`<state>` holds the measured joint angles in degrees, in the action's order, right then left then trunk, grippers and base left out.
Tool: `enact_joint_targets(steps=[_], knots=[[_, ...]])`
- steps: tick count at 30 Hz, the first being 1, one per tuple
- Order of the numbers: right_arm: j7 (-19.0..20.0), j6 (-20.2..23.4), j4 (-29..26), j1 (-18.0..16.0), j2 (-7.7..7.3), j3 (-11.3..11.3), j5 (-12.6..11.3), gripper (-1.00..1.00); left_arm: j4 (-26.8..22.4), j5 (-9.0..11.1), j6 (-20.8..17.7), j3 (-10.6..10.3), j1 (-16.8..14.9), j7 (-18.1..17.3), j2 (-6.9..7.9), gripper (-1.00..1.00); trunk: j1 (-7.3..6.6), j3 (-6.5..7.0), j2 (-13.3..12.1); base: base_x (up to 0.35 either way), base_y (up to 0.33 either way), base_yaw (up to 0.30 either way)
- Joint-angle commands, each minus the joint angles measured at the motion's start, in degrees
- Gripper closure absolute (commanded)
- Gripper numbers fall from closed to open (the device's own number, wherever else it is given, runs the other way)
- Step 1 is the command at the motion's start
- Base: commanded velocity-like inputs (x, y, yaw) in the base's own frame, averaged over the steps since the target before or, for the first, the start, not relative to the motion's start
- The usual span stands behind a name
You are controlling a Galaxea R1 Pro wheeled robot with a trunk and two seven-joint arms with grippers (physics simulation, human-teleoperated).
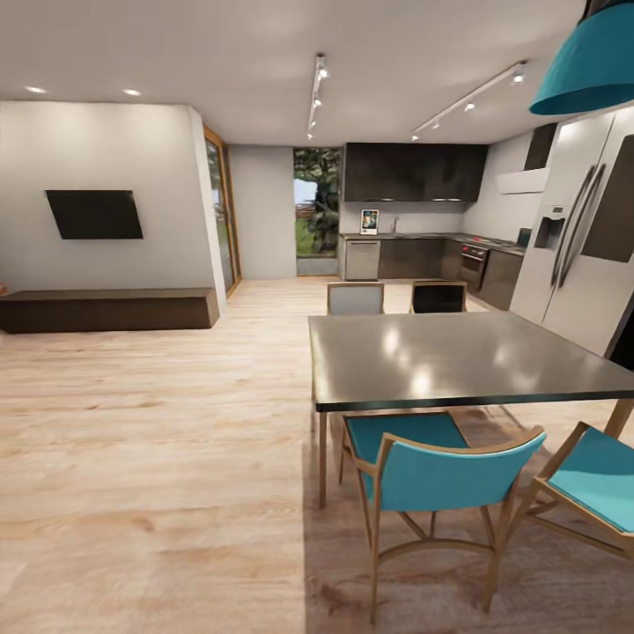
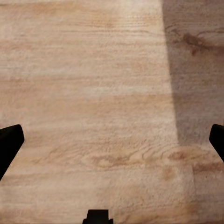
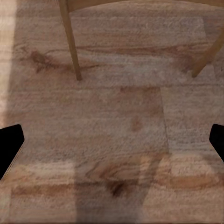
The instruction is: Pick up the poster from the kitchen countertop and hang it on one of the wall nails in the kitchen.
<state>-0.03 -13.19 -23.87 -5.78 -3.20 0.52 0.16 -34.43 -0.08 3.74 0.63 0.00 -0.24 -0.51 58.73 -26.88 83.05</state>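
Note:
Far across the room, the poster (image 1: 369, 222) stands upright as a small white-bordered rectangle on the kitchen countertop (image 1: 414, 236), against the back wall beside the tap. My left gripper (image 2: 112, 140) hangs open over bare wooden floor, its dark fingers (image 2: 9, 144) at the edges of the left wrist view. My right gripper (image 3: 112, 140) is open too, above shaded floor near wooden chair legs (image 3: 71, 39). Wall nails are too small to make out.
A dark dining table (image 1: 458, 361) with teal chairs (image 1: 436, 480) stands close at the right. A tall fridge (image 1: 581, 238) lines the right wall. Open wooden floor (image 1: 158, 414) stretches left and ahead toward the kitchen, past a low bench (image 1: 106, 310) and a wall TV (image 1: 94, 214).

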Motion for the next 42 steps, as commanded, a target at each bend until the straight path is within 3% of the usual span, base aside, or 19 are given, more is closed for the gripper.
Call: enact_joint_targets(steps=[1,12,32,42], knots=[[0.0,-0.2,0.3,0.0,-0.03,0.0,0.0,-1.00,0.0,0.0,0.1,0.1,0.0,0.0,-0.02,-1.00,0.00,-0.05,0.0,0.017,0.295,0.005],[-0.1,-0.2,0.6,0.0,0.07,-0.1,-0.1,-1.00,0.0,0.0,0.1,0.1,0.0,0.0,-0.02,-1.00,0.00,-0.05,0.0,0.121,0.300,0.040],[-0.2,-0.3,0.6,0.0,0.18,-0.4,-0.2,-1.00,0.0,0.0,0.1,0.1,0.0,0.0,-0.02,-1.00,0.00,-0.05,0.0,0.224,0.284,0.269],[-0.2,-0.3,0.6,0.0,-0.13,-0.5,0.0,-1.00,1.6,0.0,0.1,0.1,0.0,0.0,-0.02,-1.00,0.00,-0.05,0.0,0.289,0.194,0.025]])
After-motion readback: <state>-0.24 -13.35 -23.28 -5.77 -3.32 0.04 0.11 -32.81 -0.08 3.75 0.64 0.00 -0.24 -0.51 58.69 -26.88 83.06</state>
